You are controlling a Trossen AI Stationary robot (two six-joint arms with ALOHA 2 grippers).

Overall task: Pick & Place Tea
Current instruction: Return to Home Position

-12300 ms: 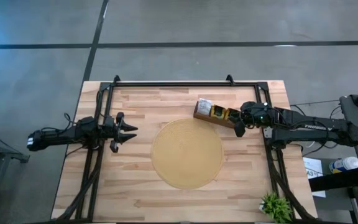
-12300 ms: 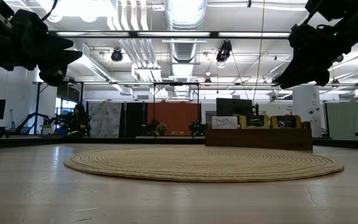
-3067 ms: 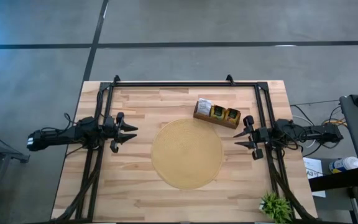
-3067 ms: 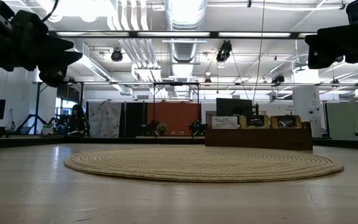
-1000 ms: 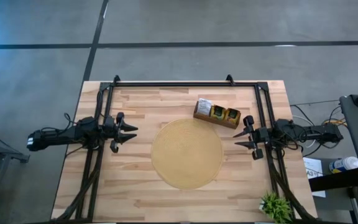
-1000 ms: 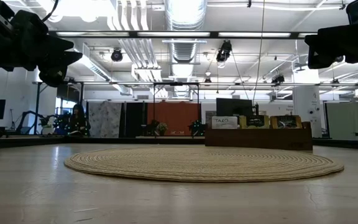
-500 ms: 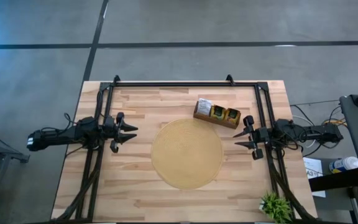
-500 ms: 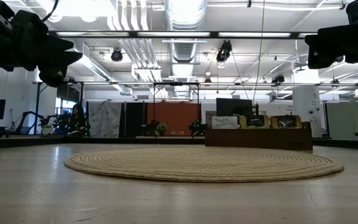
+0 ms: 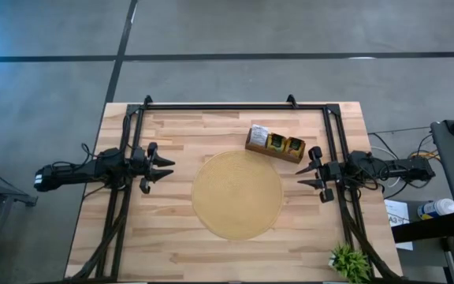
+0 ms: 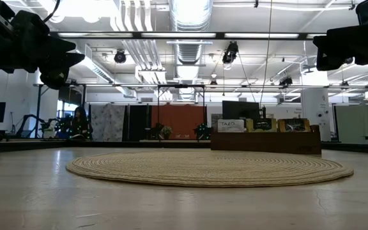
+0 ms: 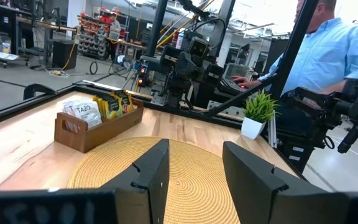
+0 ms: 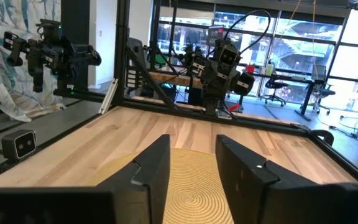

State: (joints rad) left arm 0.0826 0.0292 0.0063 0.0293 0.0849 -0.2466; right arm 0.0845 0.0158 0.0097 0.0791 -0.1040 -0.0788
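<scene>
The tea sachets stand upright in a long brown wooden box on the table, just beyond the far right rim of the round tan mat; white and yellow sachets also show in the left wrist view. My left gripper hovers open over the table's left side, fingers pointing at the mat. My right gripper hovers open at the right, just near-right of the box, also pointing at the mat. Neither touches anything.
A black frame runs along the table's far edge and down both sides. A small potted plant stands at the near right corner. A person in a light blue shirt shows beyond the table in the left wrist view.
</scene>
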